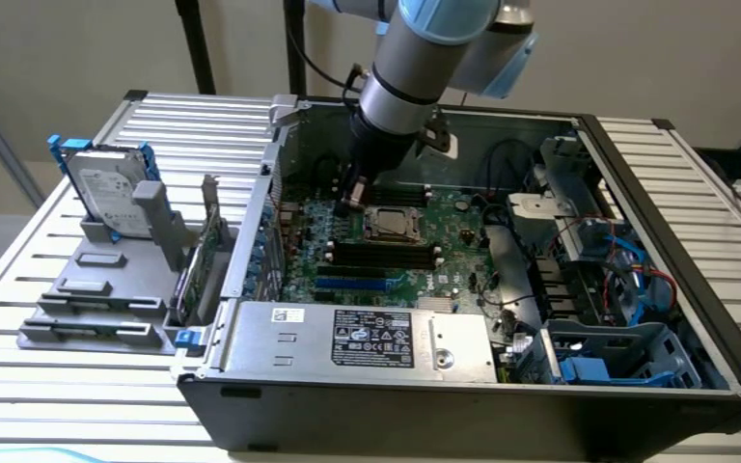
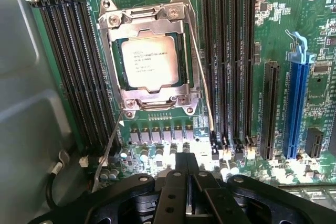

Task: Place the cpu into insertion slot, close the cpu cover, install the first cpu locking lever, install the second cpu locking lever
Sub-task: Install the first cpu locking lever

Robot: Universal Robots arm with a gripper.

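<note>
The cpu sits under the lowered cpu cover. One locking lever and the other locking lever look unlatched. The claw hovers nearby, fully closed, empty.

Count: 1 cpu, 1 cpu cover, 2 locking levers, 1 blue expansion slot, 1 hard drive. The memory slots look like 8, four per bank, hard to separate.
</note>
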